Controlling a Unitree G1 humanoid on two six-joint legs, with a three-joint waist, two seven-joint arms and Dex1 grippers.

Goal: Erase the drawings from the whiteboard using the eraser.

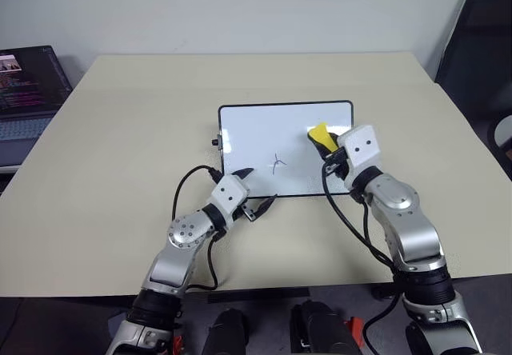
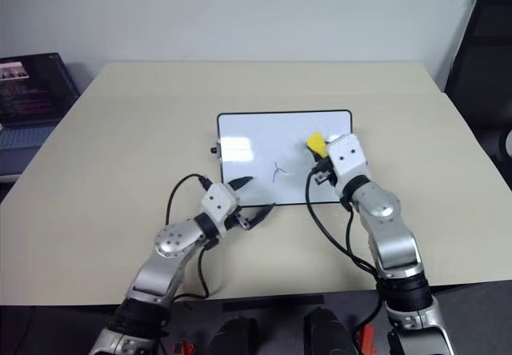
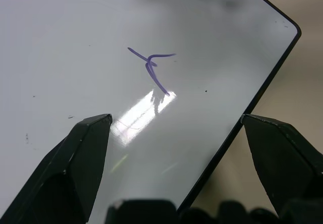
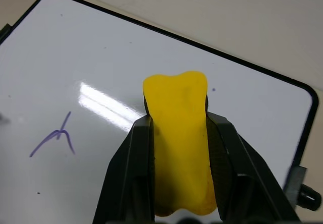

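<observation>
The whiteboard [image 1: 248, 131] lies flat in the middle of the table. One thin dark-blue drawing [image 1: 278, 163] marks its near half and appears as a squiggle [image 3: 151, 67] in the left wrist view. My right gripper [image 1: 326, 145] hovers over the board's right side, shut on the yellow eraser [image 4: 179, 143], which sticks out past the fingertips. The drawing [image 4: 55, 135] sits to the eraser's left. At the board's near edge my left gripper [image 1: 258, 187] stands open, holding nothing. One of its fingers [image 3: 86, 153] is over the board, the other off the edge.
A grey laptop [image 1: 28, 91] with a lit screen sits off the table's far left corner. A dark chair [image 1: 480, 43] stands at the far right. Black cables loop from both wrists over the near part of the beige table [image 1: 120, 155].
</observation>
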